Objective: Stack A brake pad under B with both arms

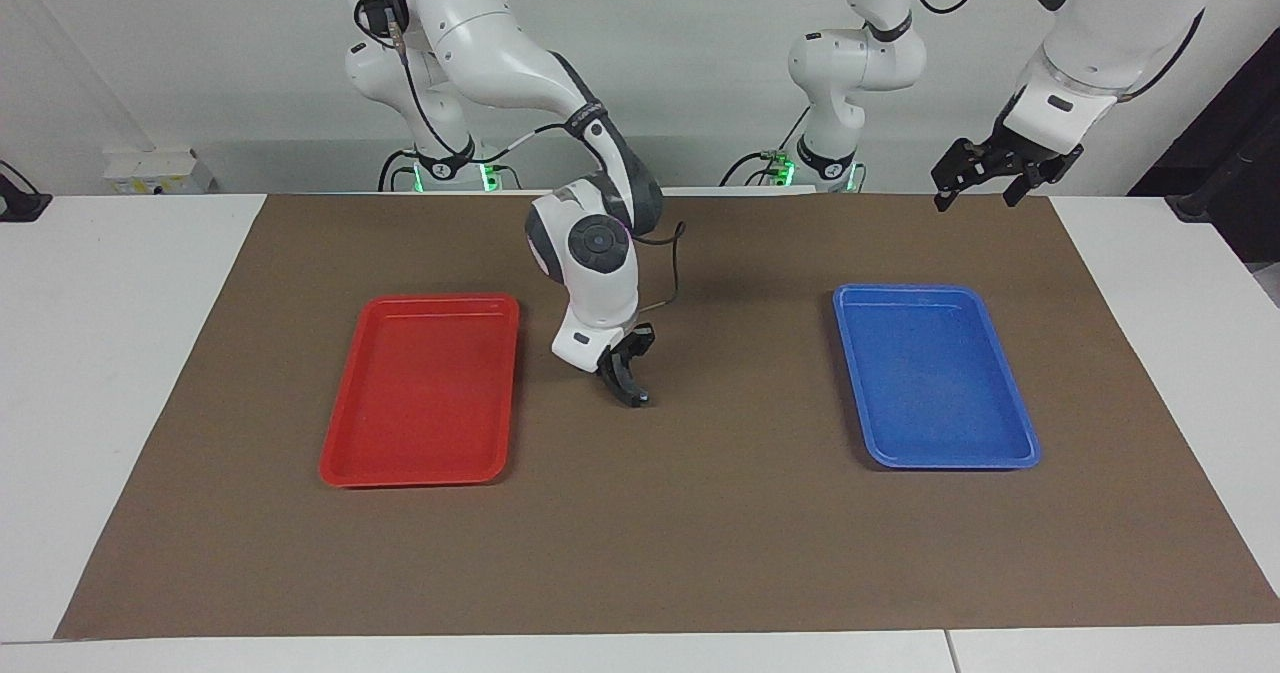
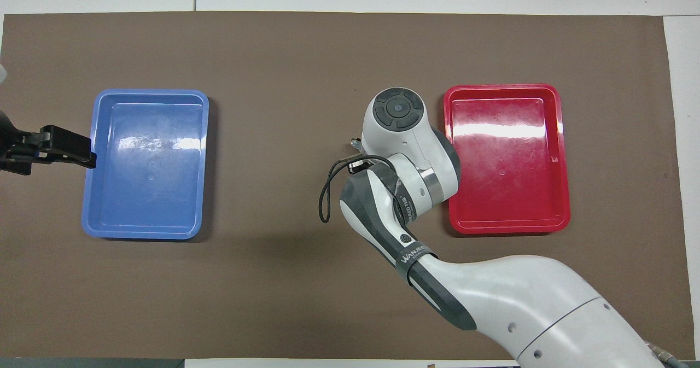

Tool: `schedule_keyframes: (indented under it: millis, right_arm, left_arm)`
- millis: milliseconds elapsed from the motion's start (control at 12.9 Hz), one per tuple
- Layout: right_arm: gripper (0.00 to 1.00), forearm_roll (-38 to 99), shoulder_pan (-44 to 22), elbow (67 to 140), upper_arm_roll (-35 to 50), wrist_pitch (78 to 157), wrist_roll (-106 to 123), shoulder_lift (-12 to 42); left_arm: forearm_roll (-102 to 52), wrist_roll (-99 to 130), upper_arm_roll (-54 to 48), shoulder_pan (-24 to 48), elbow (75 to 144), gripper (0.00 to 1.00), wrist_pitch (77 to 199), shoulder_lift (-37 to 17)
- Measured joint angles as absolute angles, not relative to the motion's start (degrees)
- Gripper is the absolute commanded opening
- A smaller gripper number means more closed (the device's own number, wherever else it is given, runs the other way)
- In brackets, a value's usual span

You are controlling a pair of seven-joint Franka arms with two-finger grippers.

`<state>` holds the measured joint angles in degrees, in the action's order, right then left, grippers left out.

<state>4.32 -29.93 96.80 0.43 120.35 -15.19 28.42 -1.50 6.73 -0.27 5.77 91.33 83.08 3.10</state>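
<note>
Trouble can come from what I cannot see. Red tray (image 1: 420, 393) lies toward the right arm's end. Just beside it my right gripper (image 1: 628, 388) hangs low over the mat (image 1: 700, 533), fingertips partway apart, holding nothing that I can see. Neither pad A nor B shows in any view. If one hides under my wrist, I may knock it. Blue tray (image 1: 930, 373) lies toward the left arm's end. Above the mat's edge near it, my left gripper (image 1: 978, 188) waits, spread wide.

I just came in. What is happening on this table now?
The right end effector is partly open and low over the brown mat, between the red tray and the blue tray, close beside the red one. The left end effector hangs open, raised beside the blue tray. Neither visibly holds anything.
</note>
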Motion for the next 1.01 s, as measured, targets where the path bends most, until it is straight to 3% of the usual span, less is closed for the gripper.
schedule_keyframes:
  millis: [78,156,233,311,778,1011]
  right_arm:
    - [0.42,4.3,-29.9,96.9,0.4,120.3,-15.2,28.4]
    - [0.68,4.3,-29.9,96.9,0.4,120.4,-15.2,28.4]
    - [0.87,4.3,-30.0,97.0,0.4,120.4,-15.2,28.4]
    - [0.99,4.3,-30.2,96.9,0.4,120.4,-15.2,28.4]
    - [0.99,4.4,-30.4,95.9,0.5,120.5,-15.3,27.2]
    - [0.99,4.3,-28.9,95.3,-0.6,119.2,-15.4,24.1]
  left_arm:
    - [-1.5,6.7,-0.3,5.8,91.4,0.99,83.1,3.1]
    - [-1.5,6.7,-0.3,5.8,91.4,0.99,83.1,3.1]
    - [-1.5,6.7,-0.3,5.8,91.4,0.99,83.1,3.1]
    - [-1.5,6.7,-0.3,5.8,91.4,0.99,83.1,3.1]
    - [-1.5,6.7,-0.2,5.7,91.4,0.99,83.1,3.1]
    - [-1.5,6.7,-0.2,5.7,91.4,0.99,83.1,3.1]
